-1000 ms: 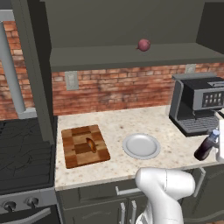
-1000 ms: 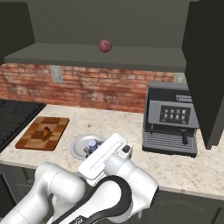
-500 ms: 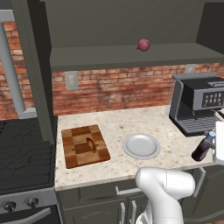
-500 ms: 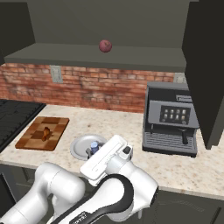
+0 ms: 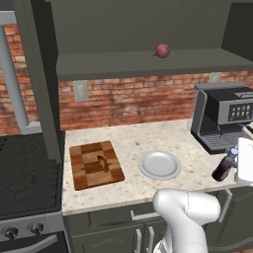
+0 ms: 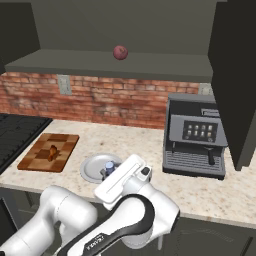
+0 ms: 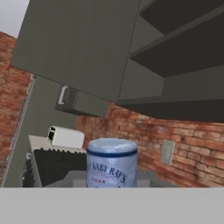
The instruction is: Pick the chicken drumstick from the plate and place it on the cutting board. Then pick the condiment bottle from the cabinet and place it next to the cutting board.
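The chicken drumstick (image 5: 103,163) (image 6: 52,151) lies on the checkered cutting board (image 5: 81,173) (image 6: 35,159) at the left of the counter. To the board's right sits the bare grey plate (image 5: 159,165) (image 6: 91,169). My gripper (image 5: 235,167) is shut on the dark condiment bottle (image 5: 224,166), carried tilted over the counter's front right, right of the plate. The bottle's bluish cap (image 6: 109,166) (image 7: 112,161) peeks past my hand and looms close in the hand view. Above the counter runs the cabinet shelf (image 5: 148,63) (image 6: 110,66).
A reddish-purple onion (image 5: 162,50) (image 6: 120,52) rests on the shelf. A coffee machine (image 5: 225,116) (image 6: 196,135) stands at the counter's right, close to the bottle. A black stove (image 5: 24,173) (image 6: 20,131) borders the board on the left.
The gripper and the held bottle have drifted a little left, toward the plate. The drumstick, board and plate have stayed put.
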### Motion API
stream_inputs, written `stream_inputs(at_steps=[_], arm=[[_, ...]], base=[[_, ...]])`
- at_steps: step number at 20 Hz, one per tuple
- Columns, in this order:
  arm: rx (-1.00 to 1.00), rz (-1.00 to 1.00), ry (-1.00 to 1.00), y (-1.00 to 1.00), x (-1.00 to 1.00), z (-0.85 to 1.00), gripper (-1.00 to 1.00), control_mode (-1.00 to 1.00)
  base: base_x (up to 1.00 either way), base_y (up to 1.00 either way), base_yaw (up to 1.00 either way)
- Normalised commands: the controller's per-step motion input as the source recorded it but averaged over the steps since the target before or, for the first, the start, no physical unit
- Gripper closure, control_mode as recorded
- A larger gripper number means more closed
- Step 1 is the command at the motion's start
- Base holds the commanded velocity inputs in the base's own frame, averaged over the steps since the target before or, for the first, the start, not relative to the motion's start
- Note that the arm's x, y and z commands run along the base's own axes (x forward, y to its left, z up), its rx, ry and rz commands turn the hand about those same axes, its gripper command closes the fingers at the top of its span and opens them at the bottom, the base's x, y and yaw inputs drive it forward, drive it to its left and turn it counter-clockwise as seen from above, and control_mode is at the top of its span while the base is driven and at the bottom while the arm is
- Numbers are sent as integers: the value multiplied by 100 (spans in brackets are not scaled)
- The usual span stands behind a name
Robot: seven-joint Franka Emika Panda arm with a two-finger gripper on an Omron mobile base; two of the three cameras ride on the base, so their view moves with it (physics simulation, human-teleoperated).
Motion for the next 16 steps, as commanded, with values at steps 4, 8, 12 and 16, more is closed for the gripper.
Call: stream_inputs(at_steps=[4, 8, 12, 16], arm=[[0, 0, 0, 0, 19, -16, 100, -100], [0, 0, 0, 0, 19, -17, 100, -100], [0, 0, 0, 0, 20, -20, 100, -100], [0, 0, 0, 0, 21, -20, 100, -100]], base=[[0, 0, 0], [0, 0, 0], [0, 0, 0], [0, 0, 0]])
